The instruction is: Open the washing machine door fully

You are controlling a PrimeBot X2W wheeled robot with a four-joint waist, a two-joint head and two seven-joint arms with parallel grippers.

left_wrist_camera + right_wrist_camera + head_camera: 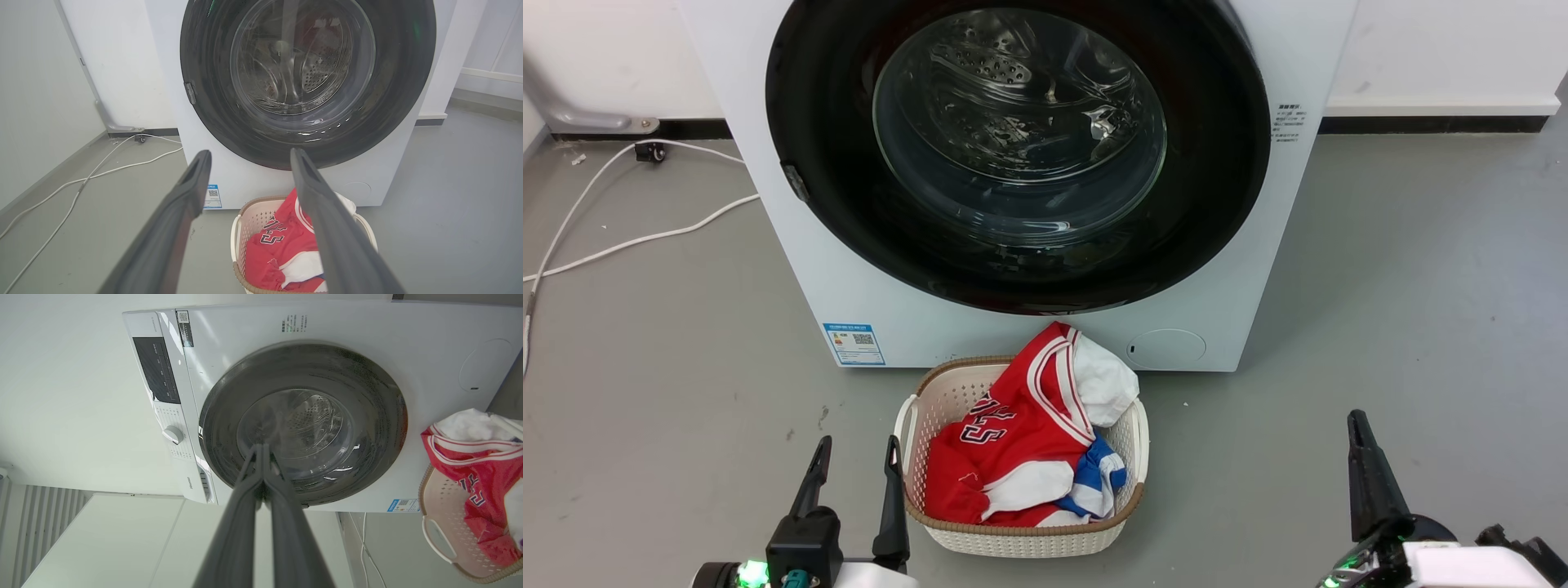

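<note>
Seeing the washing machine door flush shut, I've everything left to do. Left gripper spread, right gripper pinched on nothing, both well short of it.

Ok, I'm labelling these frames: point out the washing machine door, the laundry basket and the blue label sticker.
washing machine door (1217, 163), head view, on its black ring.
laundry basket (947, 400), head view, on its bare inner wall.
blue label sticker (854, 344), head view, on its middle.
</note>
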